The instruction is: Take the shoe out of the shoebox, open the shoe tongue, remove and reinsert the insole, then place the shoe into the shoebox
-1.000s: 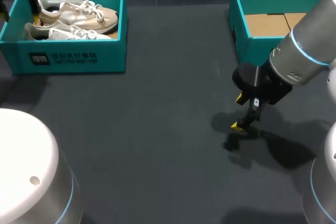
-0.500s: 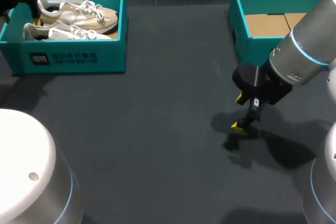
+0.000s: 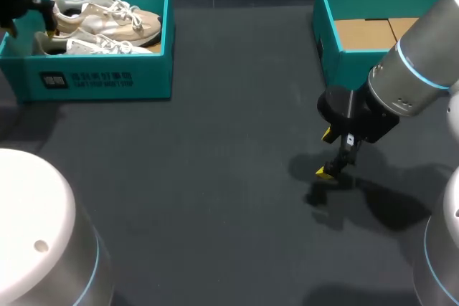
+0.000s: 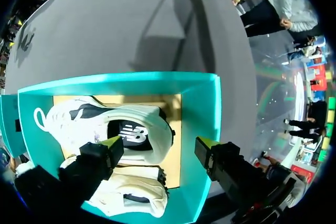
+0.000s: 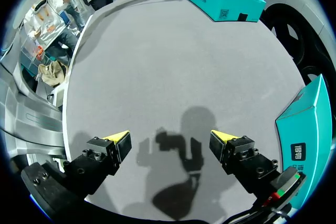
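Your left gripper (image 4: 158, 149) is open over the shoebox (image 4: 202, 103) at ten o'clock. Lower slowly and pinch one shoe (image 4: 89, 121) softly.

Our left claw (image 3: 29, 21) has moved a little nearer and to the right at the far left corner of the desk, so more of its dark body now shows above the left end of the shoebox (image 3: 100, 80). Its inner finger (image 3: 49, 16) has come down from the far wall and now crosses the heel of the far shoe (image 3: 107, 16). At the near left, our left arm's white housing (image 3: 36, 206) has turned slightly; its small hole (image 3: 39, 246) sits farther left than before.
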